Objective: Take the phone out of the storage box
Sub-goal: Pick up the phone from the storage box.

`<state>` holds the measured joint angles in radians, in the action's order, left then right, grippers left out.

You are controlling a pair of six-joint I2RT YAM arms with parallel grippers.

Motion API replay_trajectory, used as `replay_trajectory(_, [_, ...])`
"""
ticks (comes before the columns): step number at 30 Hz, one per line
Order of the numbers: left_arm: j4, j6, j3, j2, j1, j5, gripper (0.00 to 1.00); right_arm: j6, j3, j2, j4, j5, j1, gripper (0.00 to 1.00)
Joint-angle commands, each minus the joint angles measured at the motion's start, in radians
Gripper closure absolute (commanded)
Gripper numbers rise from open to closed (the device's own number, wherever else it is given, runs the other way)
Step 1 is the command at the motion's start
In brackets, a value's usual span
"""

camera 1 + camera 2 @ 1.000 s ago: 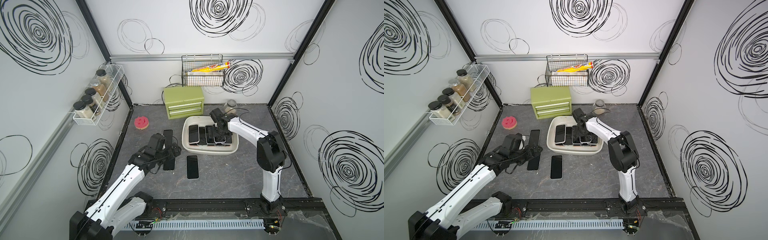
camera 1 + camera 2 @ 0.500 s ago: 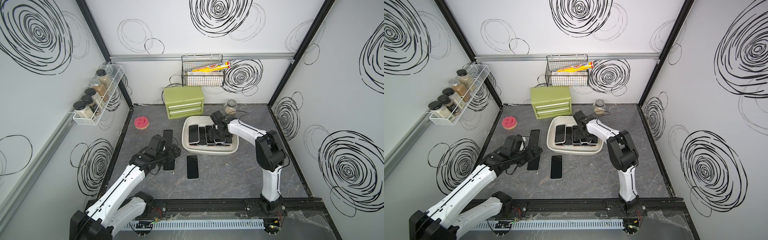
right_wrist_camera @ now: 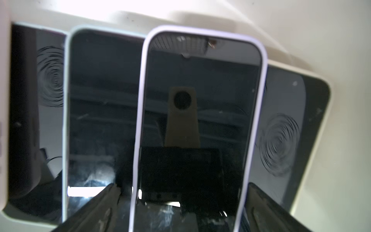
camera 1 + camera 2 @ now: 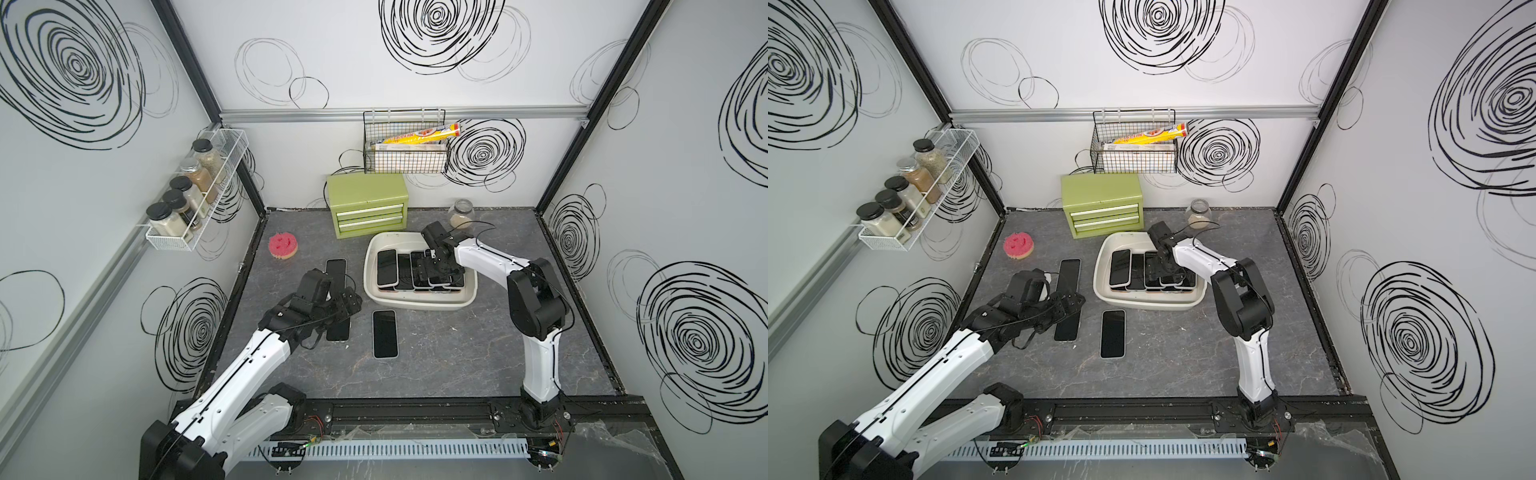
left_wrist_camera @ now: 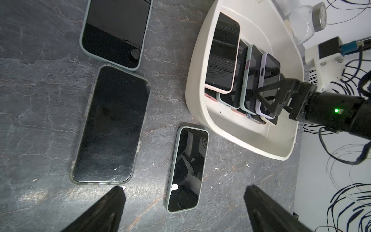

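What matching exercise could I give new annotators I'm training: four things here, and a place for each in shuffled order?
Things: 1 pink sponge; 2 lavender-cased phone; 3 spice jars; 4 yellow tube.
Places: A in the black wire basket; B in the storage box; C directly on the table; D in the white wall rack.
Pairs: 1-C, 2-B, 3-D, 4-A.

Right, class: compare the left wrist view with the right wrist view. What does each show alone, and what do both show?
Left wrist only: three phones flat on the table, a glass jar, the open left pincer. Right wrist only: both fingers of the open right pincer flanking the lilac-cased phone. Shared: that phone, the right pincer and the storage box.
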<state>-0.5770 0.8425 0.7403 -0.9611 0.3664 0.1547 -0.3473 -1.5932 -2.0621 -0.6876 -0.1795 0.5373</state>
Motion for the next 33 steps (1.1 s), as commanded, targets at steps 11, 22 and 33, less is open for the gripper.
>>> replay_trajectory(11, [0.028,-0.017,0.005,-0.021,-0.008,-0.011,0.01,0.031,-0.161,-0.153,-0.066,-0.026,-0.016,0.00])
replay_trajectory(22, [0.039,-0.025,0.001,-0.021,-0.020,0.000,0.01,0.041,-0.105,-0.134,-0.059,-0.011,-0.022,0.15])
replay_trajectory(33, [0.108,-0.032,0.004,-0.023,-0.013,0.057,0.01,0.026,-0.125,-0.110,-0.074,0.007,-0.023,0.45])
